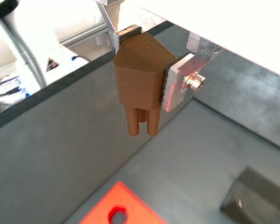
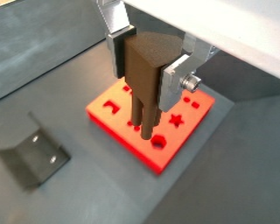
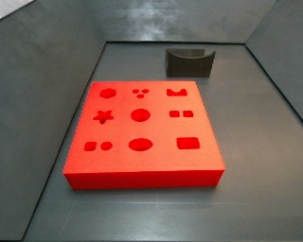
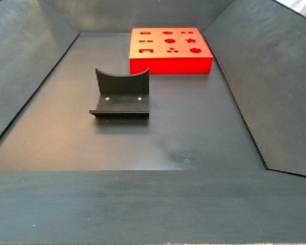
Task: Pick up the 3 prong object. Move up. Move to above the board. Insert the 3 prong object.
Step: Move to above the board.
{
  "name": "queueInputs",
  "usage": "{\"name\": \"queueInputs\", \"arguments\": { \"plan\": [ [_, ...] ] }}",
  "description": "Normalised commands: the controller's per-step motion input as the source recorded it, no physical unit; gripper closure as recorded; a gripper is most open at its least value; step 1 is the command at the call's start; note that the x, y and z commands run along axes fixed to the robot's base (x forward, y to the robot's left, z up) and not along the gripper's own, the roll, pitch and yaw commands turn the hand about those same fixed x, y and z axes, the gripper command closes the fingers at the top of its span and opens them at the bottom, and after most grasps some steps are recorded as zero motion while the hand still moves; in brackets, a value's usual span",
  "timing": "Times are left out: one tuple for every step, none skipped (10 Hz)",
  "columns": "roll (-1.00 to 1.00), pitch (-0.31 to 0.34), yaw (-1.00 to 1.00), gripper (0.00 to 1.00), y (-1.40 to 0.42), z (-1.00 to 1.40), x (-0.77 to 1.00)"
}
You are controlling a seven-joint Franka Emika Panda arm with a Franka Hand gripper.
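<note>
Above the grey floor (image 3: pixel 154 213), the jaws (image 2: pixel 150 68) grip the 3 prong object (image 2: pixel 147 72) over the board (image 2: pixel 178 128).

A grey walled work floor is being shown under soft, even light.

The matte grey floor (image 4: pixel 182 134) is being enclosed on all sides by dark grey walls (image 3: pixel 41 95) that are being seen sloping outward from its edges in both side views. A faint pale sheen is being cast on the floor toward its near edge in a side view, and mottled reflections are being thrown on the far wall (image 3: pixel 154 19). The fixture (image 4: pixel 120 94) is being supported by the floor near its middle. Beyond one wall, a bright white, cluttered area (image 1: pixel 60 26) and a dark pole (image 1: pixel 24 48) are being glimpsed in a wrist view.
</note>
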Motion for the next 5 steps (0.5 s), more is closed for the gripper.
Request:
{"name": "queueInputs", "arguments": {
  "plan": [
    [0.0,0.119,0.01,1.0,-1.0,0.01,0.63],
    [0.0,0.112,0.01,1.0,-1.0,0.01,0.65],
    [0.01,0.105,0.01,1.0,-1.0,0.01,0.66],
    [0.01,0.104,0.01,1.0,-1.0,0.01,0.68],
    [0.04,0.102,0.01,1.0,-0.84,0.02,0.61]
  ]
}}
